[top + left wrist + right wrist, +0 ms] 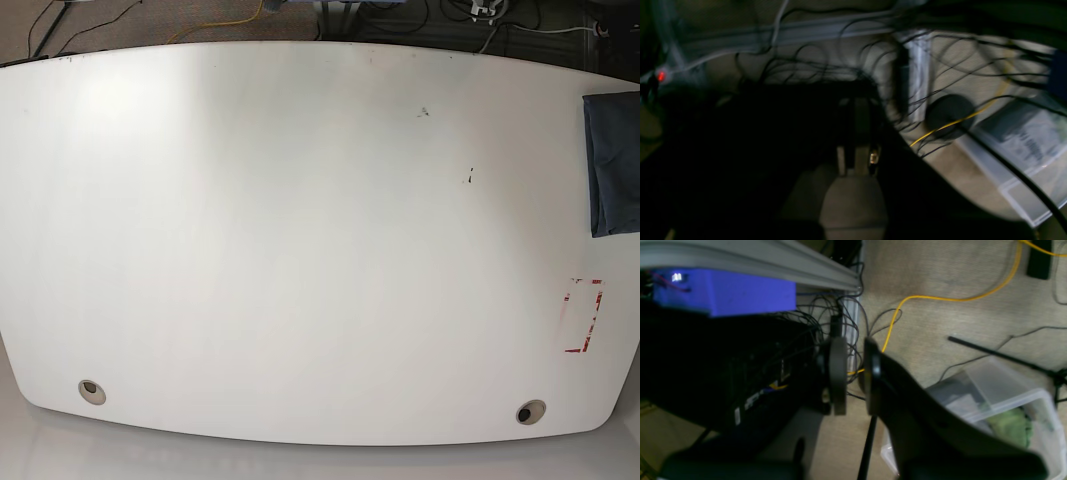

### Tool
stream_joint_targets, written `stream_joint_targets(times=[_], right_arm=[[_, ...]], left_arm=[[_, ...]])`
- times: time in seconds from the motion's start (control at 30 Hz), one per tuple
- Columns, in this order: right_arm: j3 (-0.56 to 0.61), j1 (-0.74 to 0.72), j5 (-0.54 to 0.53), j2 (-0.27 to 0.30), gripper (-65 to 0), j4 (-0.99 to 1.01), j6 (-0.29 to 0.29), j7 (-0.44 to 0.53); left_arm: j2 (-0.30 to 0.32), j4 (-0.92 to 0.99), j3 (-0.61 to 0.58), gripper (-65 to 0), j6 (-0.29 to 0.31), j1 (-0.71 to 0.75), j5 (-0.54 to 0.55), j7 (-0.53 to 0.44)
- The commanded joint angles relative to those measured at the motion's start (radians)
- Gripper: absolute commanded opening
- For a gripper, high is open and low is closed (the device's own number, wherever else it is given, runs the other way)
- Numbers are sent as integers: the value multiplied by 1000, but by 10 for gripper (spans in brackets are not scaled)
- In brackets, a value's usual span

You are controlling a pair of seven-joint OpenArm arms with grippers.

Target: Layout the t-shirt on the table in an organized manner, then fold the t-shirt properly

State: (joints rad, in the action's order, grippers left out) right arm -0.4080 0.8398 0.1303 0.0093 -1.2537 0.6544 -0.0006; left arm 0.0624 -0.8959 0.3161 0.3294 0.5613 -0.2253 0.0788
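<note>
With the folded t-shirt [612, 165] resting at the table [300, 250] edge above the red-taped mark [583, 316], folding appears complete; the left gripper [855, 160] is closed empty, the right gripper [853, 376] narrowly parted, empty.

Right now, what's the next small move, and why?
Probably bring the left arm up and over the table toward the t-shirt. In the base view it lies as a compact dark bundle at the right edge, neither arm is over the tabletop, and both wrist views show floor, cables and bins.
</note>
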Motion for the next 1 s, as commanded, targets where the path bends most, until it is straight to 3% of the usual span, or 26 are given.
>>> stream_joint_targets(times=[0.0, 0.4, 0.7, 0.97], right_arm=[[-1, -35, -2, 5, -571, 64, 11, 12], [-1, -213, 1, 10, -571, 328, 6, 12], [8, -304, 25, 10, -569, 432, -101, 12], [7, -413, 124, 10, -568, 584, -109, 12]], left_arm=[[6, 64, 2, -640, 3, -24, 0, -9], [34, 300, -2, -640, 3, -177, -1, -9], [35, 390, -154, -640, -2, -240, 2, -10], [34, 545, -162, -637, -2, -320, 0, -18]])
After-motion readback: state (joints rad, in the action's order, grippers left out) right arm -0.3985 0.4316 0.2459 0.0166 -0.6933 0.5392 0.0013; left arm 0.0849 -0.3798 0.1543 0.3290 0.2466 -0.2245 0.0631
